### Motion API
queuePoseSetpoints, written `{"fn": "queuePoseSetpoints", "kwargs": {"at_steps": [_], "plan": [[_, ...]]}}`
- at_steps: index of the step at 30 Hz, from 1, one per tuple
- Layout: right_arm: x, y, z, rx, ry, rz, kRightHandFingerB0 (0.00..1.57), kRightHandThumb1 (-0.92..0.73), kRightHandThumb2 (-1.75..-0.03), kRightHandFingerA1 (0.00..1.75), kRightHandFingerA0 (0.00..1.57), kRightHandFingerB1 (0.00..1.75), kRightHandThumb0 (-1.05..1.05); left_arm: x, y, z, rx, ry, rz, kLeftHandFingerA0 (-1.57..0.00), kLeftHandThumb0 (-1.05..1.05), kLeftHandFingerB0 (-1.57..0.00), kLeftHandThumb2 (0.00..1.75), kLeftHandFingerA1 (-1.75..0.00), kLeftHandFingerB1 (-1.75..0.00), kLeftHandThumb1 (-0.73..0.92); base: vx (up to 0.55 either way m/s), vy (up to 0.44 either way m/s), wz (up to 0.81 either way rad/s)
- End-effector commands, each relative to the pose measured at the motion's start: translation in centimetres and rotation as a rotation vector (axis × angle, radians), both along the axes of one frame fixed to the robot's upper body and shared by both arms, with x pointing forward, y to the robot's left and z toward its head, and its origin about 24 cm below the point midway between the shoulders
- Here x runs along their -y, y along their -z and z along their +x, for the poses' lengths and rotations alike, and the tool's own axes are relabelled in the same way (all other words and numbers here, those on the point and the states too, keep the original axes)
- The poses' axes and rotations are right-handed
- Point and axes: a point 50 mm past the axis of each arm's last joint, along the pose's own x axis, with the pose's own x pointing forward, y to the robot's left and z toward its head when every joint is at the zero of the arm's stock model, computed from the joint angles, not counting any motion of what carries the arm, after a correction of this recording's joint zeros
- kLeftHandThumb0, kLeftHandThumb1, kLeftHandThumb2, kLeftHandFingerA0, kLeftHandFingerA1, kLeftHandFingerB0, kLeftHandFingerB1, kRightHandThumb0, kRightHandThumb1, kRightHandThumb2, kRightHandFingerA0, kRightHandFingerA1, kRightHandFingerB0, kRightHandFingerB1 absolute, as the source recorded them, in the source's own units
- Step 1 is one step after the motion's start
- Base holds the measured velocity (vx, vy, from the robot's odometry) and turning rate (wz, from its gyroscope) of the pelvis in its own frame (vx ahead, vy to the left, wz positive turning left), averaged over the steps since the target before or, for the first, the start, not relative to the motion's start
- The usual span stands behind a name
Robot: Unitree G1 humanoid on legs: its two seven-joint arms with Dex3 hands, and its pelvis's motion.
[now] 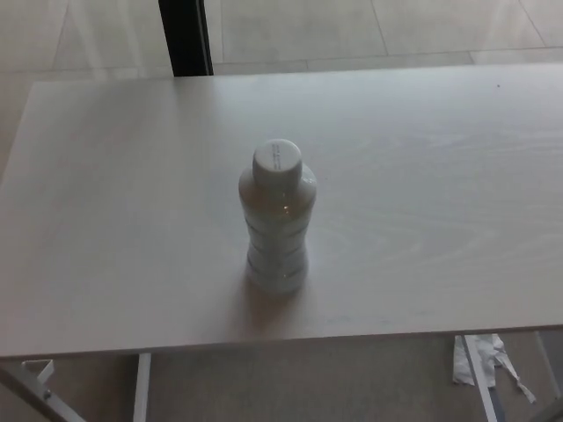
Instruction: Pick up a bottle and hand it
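A white plastic bottle [277,220] with a white screw cap stands upright near the middle of the pale wooden table [106,220], a little toward its front edge. Its body is ribbed and slightly narrowed at the waist. Neither of my hands nor any part of my arms shows in the head view.
The table's front edge runs along the bottom of the picture, with white legs [141,387] below it. A dark post [185,37] stands on the tiled floor behind the table's far edge. A crumpled white scrap [488,360] lies on the floor at the lower right.
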Motion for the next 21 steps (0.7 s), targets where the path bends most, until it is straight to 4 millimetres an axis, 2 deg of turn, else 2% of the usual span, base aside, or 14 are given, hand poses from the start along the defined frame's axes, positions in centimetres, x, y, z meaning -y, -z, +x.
{"fn": "queuePoseSetpoints", "kwargs": {"at_steps": [1, 4, 5, 6, 7, 8, 11, 12, 13, 14, 15, 19, 20, 21], "plan": [[1.3, -2.5, 0.4, 0.21, 0.053, 0.025, 0.25, -0.65, -0.59, 1.57, 1.11, 0.52, -0.71, -1.9, -6.3, 5.8, 0.231, 0.058, 0.047, -0.97, -0.9, -0.51, 0.71, -0.65, -0.6, 0.31, 0.0, 0.0, 0.0], [1.1, -2.6, 0.4, 0.21, 0.055, 0.03, 0.25, -0.64, -0.61, 1.55, 1.12, 0.53, -0.7, -1.2, -8.9, 8.9, 0.289, 0.187, 0.082, -0.68, -0.92, -0.5, 0.75, -0.71, -0.55, 0.28, -0.01, -0.003, 0.03], [1.1, -2.6, 0.4, 0.213, 0.047, 0.031, 0.25, -0.64, -0.62, 1.55, 1.12, 0.53, -0.7, -0.7, -9.9, 10.2, 0.304, 0.229, 0.11, -0.59, -0.87, -0.54, 0.55, -0.67, -0.5, 0.45, 0.0, 0.0, 0.0], [1.1, -2.5, 0.4, 0.205, 0.052, 0.028, 0.25, -0.64, -0.61, 1.54, 1.12, 0.53, -0.7, -0.3, -10.7, 11.3, 0.329, 0.285, 0.133, -0.63, -0.85, -0.51, 0.55, -0.6, -0.45, 0.47, 0.0, 0.0, 0.0], [1.1, -2.5, 0.4, 0.206, 0.05, 0.028, 0.26, -0.64, -0.61, 1.52, 1.12, 0.54, -0.7, 0.3, -11.4, 12.4, 0.344, 0.331, 0.156, -0.59, -0.82, -0.44, 0.82, -0.62, -0.49, 0.37, 0.0, 0.0, 0.0], [1.0, -2.4, 0.4, 0.216, 0.062, 0.049, 0.28, -0.63, -0.61, 1.52, 1.14, 0.54, -0.69, 1.1, -12.4, 13.8, 0.381, 0.389, 0.171, -0.63, -0.78, -0.44, 0.57, -0.52, -0.37, 0.49, 0.0, 0.0, 0.0], [1.0, -2.5, 0.5, 0.218, 0.062, 0.053, 0.28, -0.63, -0.61, 1.52, 1.14, 0.54, -0.69, 1.2, -12.5, 14.0, 0.384, 0.394, 0.17, -0.63, -0.78, -0.44, 0.57, -0.52, -0.37, 0.49, 0.0, 0.0, 0.0], [1.0, -2.6, 0.6, 0.223, 0.046, 0.048, 0.27, -0.64, -0.62, 1.59, 1.17, 0.55, -0.69, 4.3, -14.7, 17.1, 0.462, 0.526, 0.166, -0.69, -0.69, -0.35, 0.57, -0.49, -0.34, 0.54, 0.0, 0.0, 0.0], [1.0, -2.6, 0.7, 0.223, 0.046, 0.047, 0.27, -0.64, -0.61, 1.57, 1.17, 0.55, -0.69, 6.8, -15.8, 18.7, 0.501, 0.639, 0.172, -0.75, -0.71, -0.27, 0.57, -0.7, -0.36, 0.56, -0.01, 0.005, 0.08], [1.1, -2.6, 0.7, 0.219, 0.042, 0.044, 0.26, -0.64, -0.61, 1.57, 1.15, 0.54, -0.69, 7.9, -16.0, 19.3, 0.533, 0.667, 0.157, -0.48, -0.72, -0.23, 0.83, -0.65, -0.48, 0.43, 0.0, 0.0, 0.0], [1.1, -2.6, 0.6, 0.216, 0.04, 0.04, 0.27, -0.64, -0.61, 1.56, 1.19, 0.56, -0.7, 9.0, -16.1, 19.9, 0.54, 0.69, 0.144, -0.3, -0.63, -0.23, 0.56, -0.49, -0.36, 0.55, 0.0, 0.0, 0.0], [1.0, -2.5, 0.8, 0.202, 0.03, 0.032, 0.25, -0.64, -0.61, 1.55, 1.18, 0.55, -0.71, 12.9, -16.6, 21.6, 0.553, 0.798, 0.133, -0.23, -0.63, -0.22, 0.57, -0.49, -0.38, 0.57, 0.0, 0.0, 0.0], [1.0, -2.6, 0.9, 0.21, 0.03, 0.037, 0.23, -0.5, -0.82, 1.4, 1.23, 0.58, -0.75, 14.4, -16.5, 22.3, 0.544, 0.845, 0.121, -0.23, -0.64, -0.22, 0.57, -0.5, -0.38, 0.57, 0.0, 0.0, 0.0], [0.8, -2.7, 0.9, 0.214, 0.026, 0.039, 0.26, -0.63, -0.61, 1.55, 1.19, 0.55, -0.72, 16.5, -16.2, 23.0, 0.521, 0.902, 0.102, -0.25, -0.68, -0.24, 0.56, -0.5, -0.36, 0.55, 0.0, 0.0, 0.0]]}}
